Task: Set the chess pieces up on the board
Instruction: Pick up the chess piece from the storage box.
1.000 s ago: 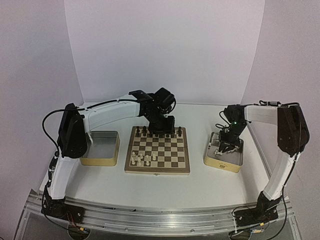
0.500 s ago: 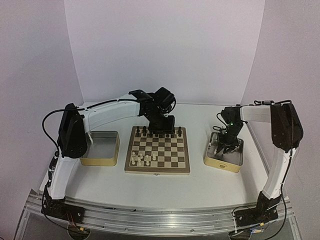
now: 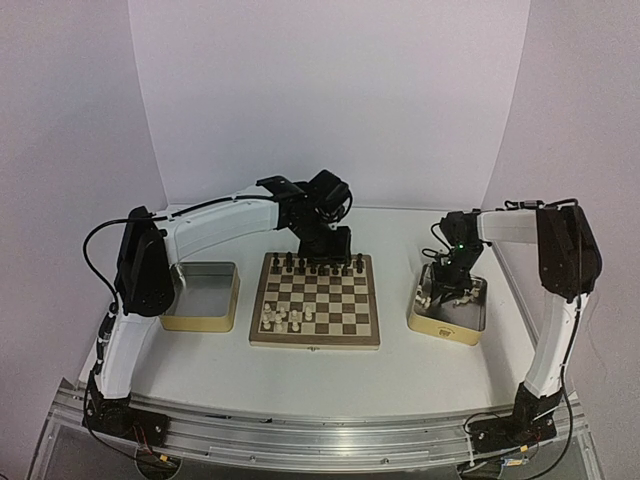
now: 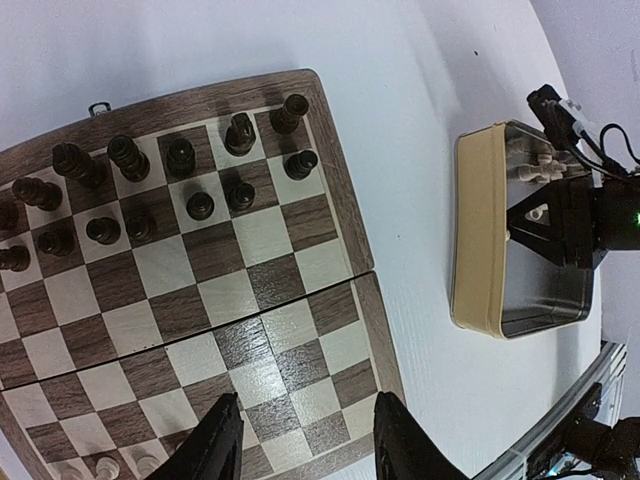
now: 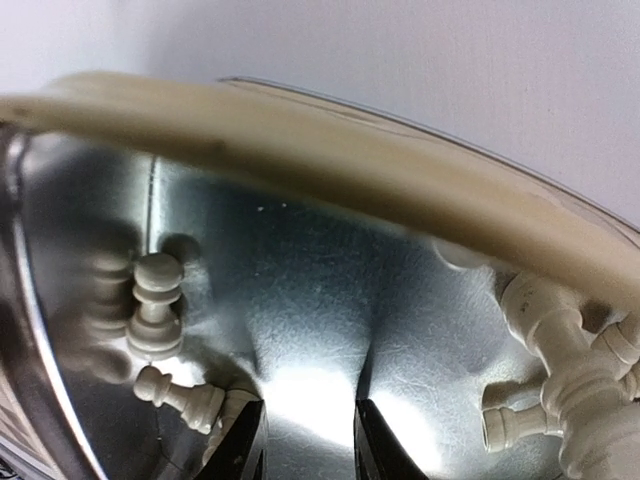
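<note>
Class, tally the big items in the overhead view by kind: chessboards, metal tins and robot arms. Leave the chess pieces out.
Chessboard: 1
Metal tins: 2 (left tin, right tin)
Robot arms: 2 (left arm, right arm)
Total: 5

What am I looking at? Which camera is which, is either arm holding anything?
Two robot arms bolted at the table's near edge, each ending in a two-finger gripper. The wide picture is from a fixed camera above and behind them; the other two come from cameras on the wrists. The left gripper hovers over the chessboard, jaws apart, empty. Dark pieces stand along the board's far rows; a few cream pieces stand near its near-left corner. The right gripper is down inside the right tin, among loose cream pieces, jaws slightly apart with nothing between them. Another tin sits left of the board.
</note>
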### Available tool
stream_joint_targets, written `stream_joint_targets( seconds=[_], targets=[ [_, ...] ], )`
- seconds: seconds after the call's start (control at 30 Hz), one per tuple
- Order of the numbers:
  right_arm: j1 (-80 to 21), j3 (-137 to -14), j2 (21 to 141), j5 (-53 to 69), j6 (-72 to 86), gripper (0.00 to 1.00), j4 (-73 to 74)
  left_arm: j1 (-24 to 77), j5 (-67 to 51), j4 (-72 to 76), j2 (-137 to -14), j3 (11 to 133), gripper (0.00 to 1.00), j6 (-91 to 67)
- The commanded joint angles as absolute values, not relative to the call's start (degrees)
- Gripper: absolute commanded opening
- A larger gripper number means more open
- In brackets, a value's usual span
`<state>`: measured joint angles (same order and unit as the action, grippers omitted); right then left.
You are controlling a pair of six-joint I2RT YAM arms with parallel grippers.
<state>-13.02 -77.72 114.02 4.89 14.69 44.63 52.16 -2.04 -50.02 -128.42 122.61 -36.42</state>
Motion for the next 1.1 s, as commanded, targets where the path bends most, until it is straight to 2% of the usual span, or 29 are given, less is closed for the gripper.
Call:
stream_joint_targets(
  seconds=[0.0, 0.43, 0.63, 0.93, 1.07],
  targets=[
    [-13.2, -76.8, 108.5, 7.4, 17.2, 0.29, 43.5, 52.1, -2.3, -49.7, -126.4, 124.0, 0.44, -36.3],
    [-16.3, -76.1, 109.5, 7.9, 18.2, 0.32, 42.5, 52.1, -2.2, -49.2, -125.3, 122.2, 0.44, -36.4],
    [-16.3, -77.3, 112.7, 5.2, 17.9, 0.24, 42.6, 52.1, -2.0, -48.8, -124.7, 121.1, 0.44, -36.8],
    [-16.3, -78.8, 115.9, 3.4, 16.9, 0.18, 42.5, 52.1, -2.0, -48.8, -124.8, 121.3, 0.44, -37.0],
    [-16.2, -79.0, 115.3, 2.9, 17.1, 0.02, 42.5, 52.1, -2.1, -49.3, -125.3, 122.3, 0.44, -36.9]
  ],
)
